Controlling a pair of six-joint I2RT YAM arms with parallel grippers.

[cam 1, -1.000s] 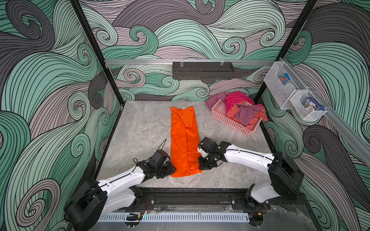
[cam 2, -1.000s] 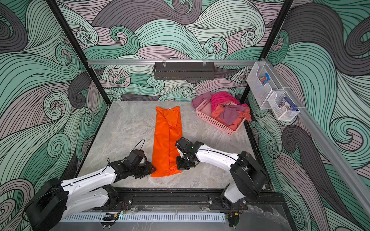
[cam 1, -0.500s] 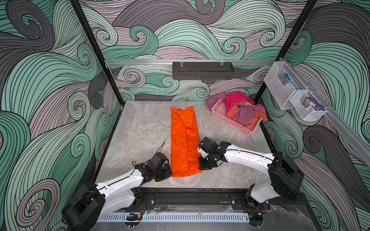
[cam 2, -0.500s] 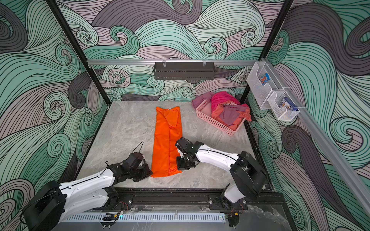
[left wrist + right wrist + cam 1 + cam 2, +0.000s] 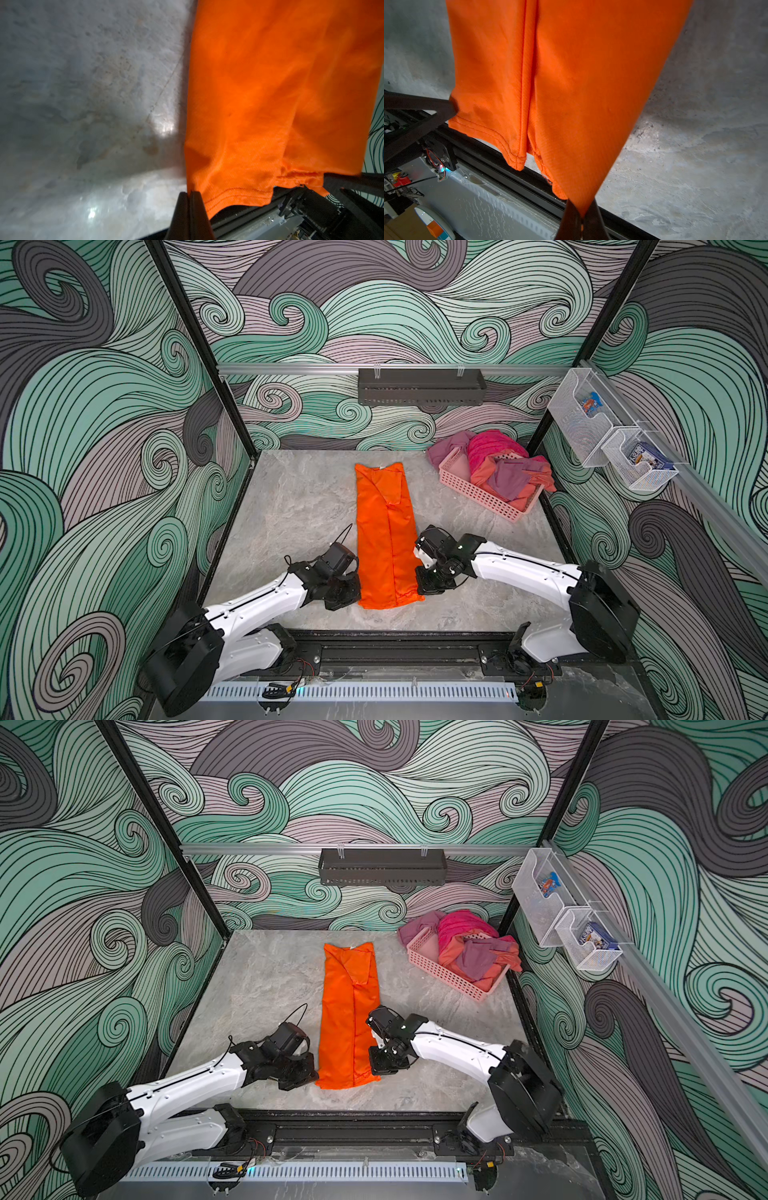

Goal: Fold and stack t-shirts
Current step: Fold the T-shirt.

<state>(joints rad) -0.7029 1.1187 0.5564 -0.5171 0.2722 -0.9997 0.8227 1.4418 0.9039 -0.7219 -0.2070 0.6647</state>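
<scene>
Clamped shut on cloth, the left gripper (image 5: 190, 194) and the right gripper (image 5: 581, 209) each pinch one hem corner of the orange t-shirt (image 5: 384, 539), at the lower centre of both top views. On the grey marbled table (image 5: 299, 506) the shirt lies as a long narrow strip with its sides folded in. It runs from the lower centre up to mid-frame, collar end uppermost. A pink basket (image 5: 478, 493) sits at the upper right, well apart, heaped with crumpled garments (image 5: 503, 464). Judgement: the crosswise fold is in hand. The next move calls for both arms to raise the hem together and carry it level towards the collar without letting the layers slide apart. Not determinable: whether either pinch takes every layer, since the fingertips cover the corners in both wrist views, nor how many garments the basket holds. The white neck label (image 5: 381, 467) is barely discernible.
</scene>
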